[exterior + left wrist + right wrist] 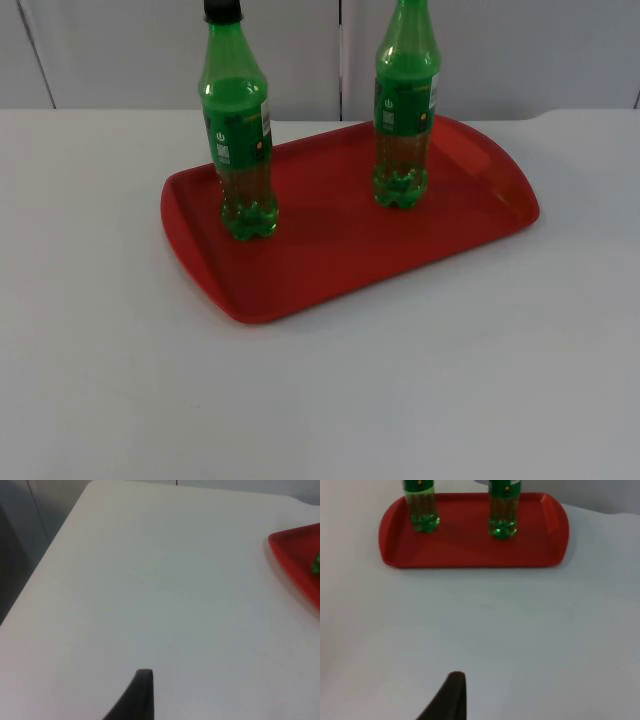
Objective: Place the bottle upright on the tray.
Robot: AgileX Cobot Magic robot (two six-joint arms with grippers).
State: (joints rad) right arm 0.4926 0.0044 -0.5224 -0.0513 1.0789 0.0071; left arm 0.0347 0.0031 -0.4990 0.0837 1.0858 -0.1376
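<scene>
Two green bottles upright on one red tray.
Left bottle and right bottle stand apart, centre frame; each gripper's opening: cannot tell.

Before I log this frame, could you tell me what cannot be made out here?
- Right bottle: its cap is cut off by the top view's edge.
- Both bottles' upper halves are cut off in the right wrist view.
- Left bottle: its label print is too small to read.
- Tray: mostly cut off in the left wrist view.
</scene>
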